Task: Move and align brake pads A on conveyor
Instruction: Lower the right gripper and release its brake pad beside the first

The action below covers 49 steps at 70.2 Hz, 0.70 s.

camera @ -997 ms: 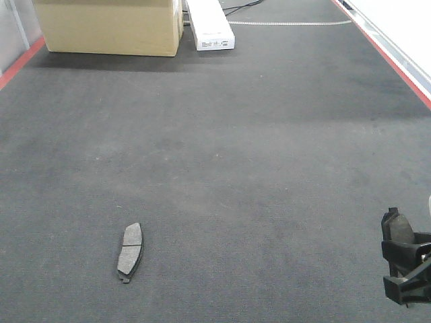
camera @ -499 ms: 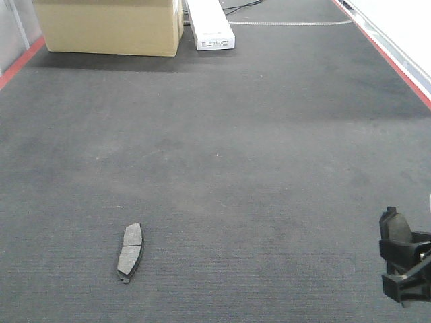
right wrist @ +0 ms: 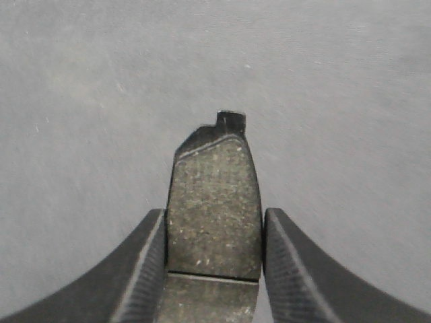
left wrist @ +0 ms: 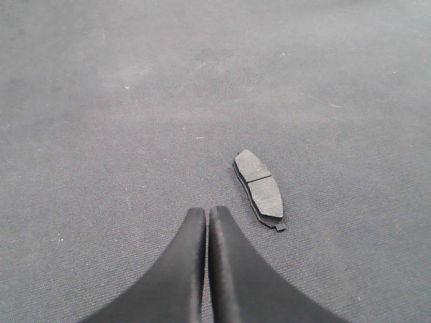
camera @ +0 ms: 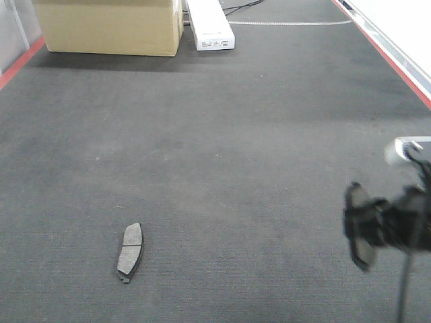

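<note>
One brake pad (camera: 130,251) lies flat on the conveyor (camera: 222,155) at the front left, lengthwise along the belt. The left wrist view shows this pad (left wrist: 259,188) just ahead and to the right of my left gripper (left wrist: 207,212), which is shut with nothing in it. A second brake pad (right wrist: 214,182) is clamped between the fingers of my right gripper (right wrist: 214,213), its notched end sticking forward. In the front view the right gripper (camera: 377,225) hovers blurred over the belt's right side, with that pad (camera: 359,225) held on edge.
A cardboard box (camera: 108,27) and a long white box (camera: 210,25) stand at the far end of the belt. Red stripes run along the left edge (camera: 20,62) and the right edge (camera: 394,62).
My right gripper, still holding its pad, has swung forward and left from the lower right corner, and is now motion-blurred. The pad lying on the belt has not moved.
</note>
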{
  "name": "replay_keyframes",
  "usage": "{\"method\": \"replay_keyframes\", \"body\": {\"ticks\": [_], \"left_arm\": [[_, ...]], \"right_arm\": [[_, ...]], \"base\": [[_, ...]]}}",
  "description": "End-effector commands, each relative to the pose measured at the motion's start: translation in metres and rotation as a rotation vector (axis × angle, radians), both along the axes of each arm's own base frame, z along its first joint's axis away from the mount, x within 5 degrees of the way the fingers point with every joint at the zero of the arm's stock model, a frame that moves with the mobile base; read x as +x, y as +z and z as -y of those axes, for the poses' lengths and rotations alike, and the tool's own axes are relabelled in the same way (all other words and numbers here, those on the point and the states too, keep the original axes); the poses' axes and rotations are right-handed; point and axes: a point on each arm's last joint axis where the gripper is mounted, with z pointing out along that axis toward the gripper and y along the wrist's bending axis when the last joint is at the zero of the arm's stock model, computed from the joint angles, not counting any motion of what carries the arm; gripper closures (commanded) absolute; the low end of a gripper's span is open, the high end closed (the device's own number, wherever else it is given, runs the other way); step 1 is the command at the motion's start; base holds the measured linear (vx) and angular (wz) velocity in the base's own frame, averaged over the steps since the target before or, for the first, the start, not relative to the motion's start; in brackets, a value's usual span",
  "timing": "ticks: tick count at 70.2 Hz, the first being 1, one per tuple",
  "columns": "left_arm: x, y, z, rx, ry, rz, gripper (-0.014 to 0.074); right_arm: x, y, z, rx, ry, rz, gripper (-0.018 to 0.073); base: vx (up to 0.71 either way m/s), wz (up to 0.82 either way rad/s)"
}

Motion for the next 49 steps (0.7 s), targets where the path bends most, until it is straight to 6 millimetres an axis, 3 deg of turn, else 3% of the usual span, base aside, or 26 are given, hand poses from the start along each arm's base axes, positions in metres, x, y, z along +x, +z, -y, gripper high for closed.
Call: {"method": "replay_keyframes", "body": {"ticks": [1,26,37,49], "left_arm": [[0.003,0.014,0.002,-0.033,-0.008,0.086,0.0603],[0.003,0.014,0.002,-0.032,-0.008,0.083,0.0603],[0.003,0.014,0.002,-0.032,-0.008,0.082,0.0603],[0.003,0.014,0.002,-0.032,-0.008,0.082,0.0603]], "right_arm": [[0.026,0.012,-0.003,0.046,-0.035,0.063,0.0533],[0.086,-0.056,-0.037,0.017,-0.003,-0.113,0.0489],[0.096,-0.082,-0.037,0.0,-0.024,-0.169,0.0482],[0.1,-0.097,-0.037,-0.013,-0.028,-0.203,0.0445]], "base": [[0.0,0.0],[0.0,0.0],[0.0,0.0],[0.0,0.0]]}}
